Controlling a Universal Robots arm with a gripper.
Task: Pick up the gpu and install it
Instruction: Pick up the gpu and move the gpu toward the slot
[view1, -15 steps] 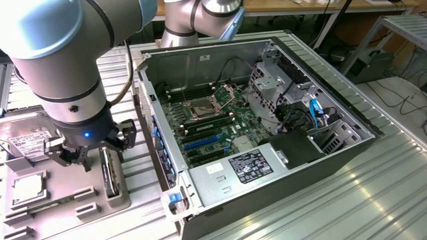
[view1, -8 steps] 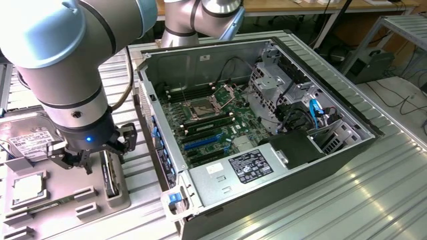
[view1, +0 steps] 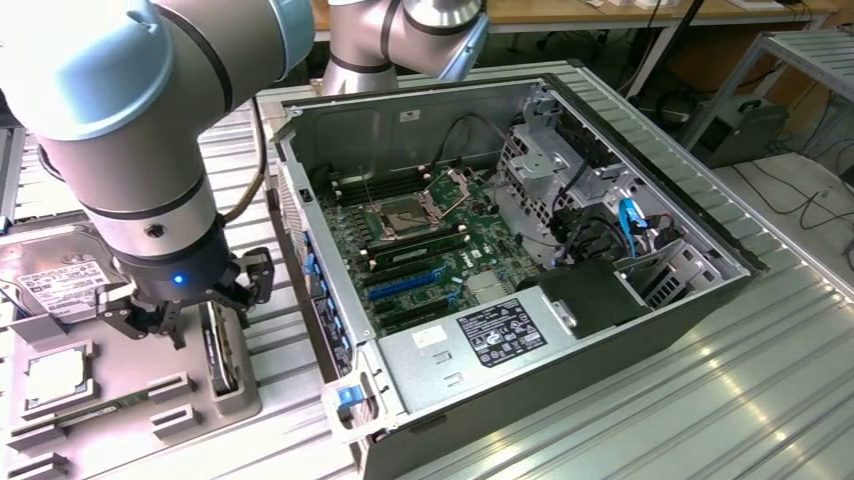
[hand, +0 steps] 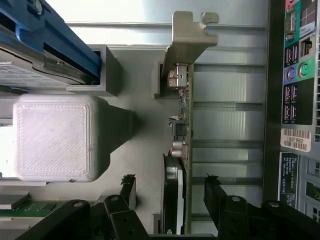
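Gripper: your gripper (view1: 207, 320) hangs at about eight o'clock in the exterior view, pointing down over the grey holder (view1: 238, 392).
Jaws: wide apart. In the wrist view you see a black fingertip (hand: 129, 187) on each side of the card, and neither touches it.
Gpu: the gpu (hand: 183, 150) stands on edge in the holder, between the jaws. Its silver bracket (hand: 186, 47) is at the end away from them.
Processor chip (view1: 54, 375): at eight o'clock of your gripper, flat in its pocket.
Hard drive (view1: 60, 285): at nine o'clock, label up.
Computer case (view1: 587, 380): at three o'clock, lying open on the ribbed counter (view1: 747, 400), with the motherboard (view1: 427, 250) exposed.
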